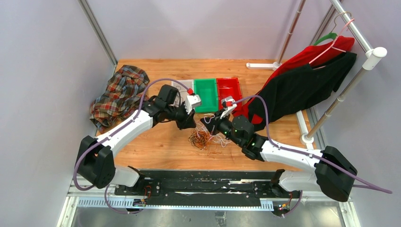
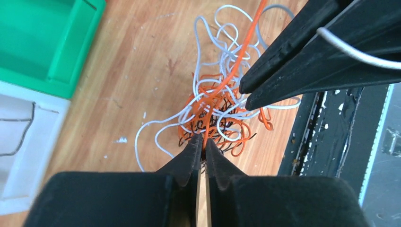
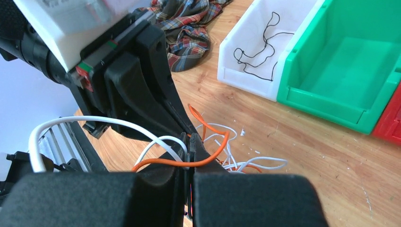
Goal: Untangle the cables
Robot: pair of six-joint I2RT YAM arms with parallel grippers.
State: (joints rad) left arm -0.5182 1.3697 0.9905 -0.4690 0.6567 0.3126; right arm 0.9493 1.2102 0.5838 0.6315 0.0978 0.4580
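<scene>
The cables, thin white, orange and black strands, lie in a tangled heap on the wooden table between both arms. My left gripper is just above the heap; in the left wrist view it is shut on an orange cable that runs up taut from the heap. My right gripper faces it closely. In the right wrist view it is shut on a white cable, and an orange cable lies across its fingers.
A white bin holding a thin black wire, a green bin and a red bin stand behind the heap. A plaid cloth lies at the far left. Red and black garments hang on a rack at the right.
</scene>
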